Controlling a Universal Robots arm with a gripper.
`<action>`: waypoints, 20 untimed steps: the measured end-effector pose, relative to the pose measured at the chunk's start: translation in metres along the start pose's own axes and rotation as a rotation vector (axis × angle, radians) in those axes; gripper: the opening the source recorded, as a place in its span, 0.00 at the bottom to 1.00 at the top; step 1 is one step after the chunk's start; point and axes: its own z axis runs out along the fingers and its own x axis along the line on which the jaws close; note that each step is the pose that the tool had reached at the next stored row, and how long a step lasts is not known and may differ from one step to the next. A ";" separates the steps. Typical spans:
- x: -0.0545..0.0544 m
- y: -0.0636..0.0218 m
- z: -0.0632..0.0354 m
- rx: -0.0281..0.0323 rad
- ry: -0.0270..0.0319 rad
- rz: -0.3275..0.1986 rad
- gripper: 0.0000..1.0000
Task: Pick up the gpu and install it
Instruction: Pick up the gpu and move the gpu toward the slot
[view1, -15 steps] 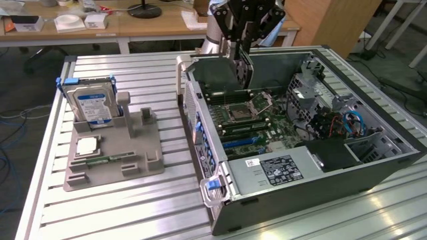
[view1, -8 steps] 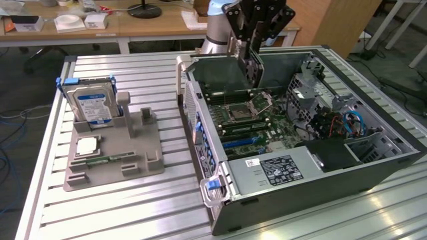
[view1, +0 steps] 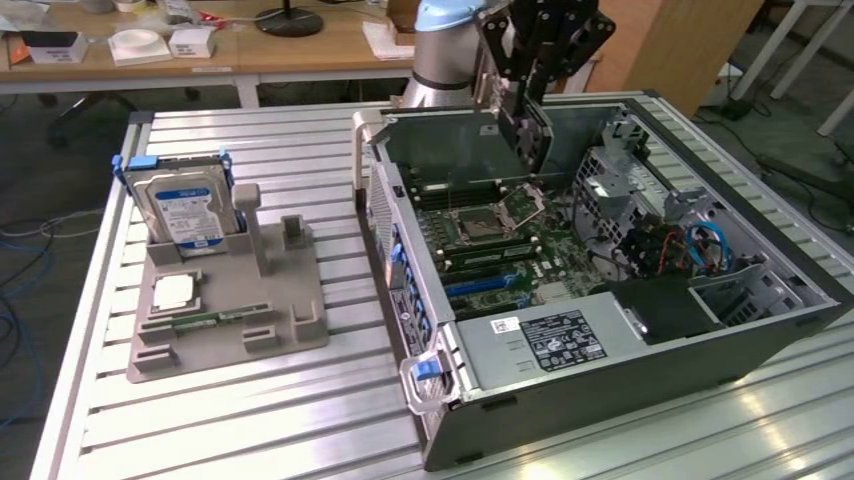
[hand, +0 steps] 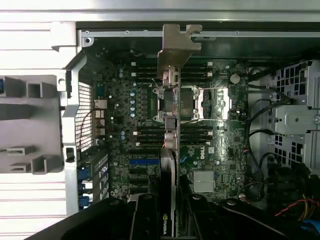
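My gripper (view1: 531, 75) hangs over the far end of the open computer case (view1: 627, 372), shut on the gpu (view1: 529, 140). The card is a thin dark board that hangs down on edge into the case, above the motherboard (view1: 514, 245). In the wrist view the gpu (hand: 171, 125) runs edge-on away from my gripper (hand: 170, 212), with its silver bracket (hand: 178, 45) at the far end near the case wall. The black fingers (hand: 145, 217) press on both sides of the card. The blue expansion slots (hand: 144, 161) lie beside the card's line, apart from it.
A grey parts holder (view1: 227, 300) stands on the slatted metal table (view1: 267, 420) at the exterior view's left. It carries an upright hard drive (view1: 187, 205), a processor (view1: 174, 292) and a green memory stick (view1: 200, 322). Drive cages and cables (view1: 667, 240) crowd the case's right side.
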 end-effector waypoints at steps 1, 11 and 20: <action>-0.003 0.0001 -0.0001 0.0001 0.0002 0.000 0.26; -0.037 0.0011 -0.0007 0.0001 0.0024 0.000 0.26; -0.040 0.0012 -0.0007 0.0001 0.0026 0.000 0.26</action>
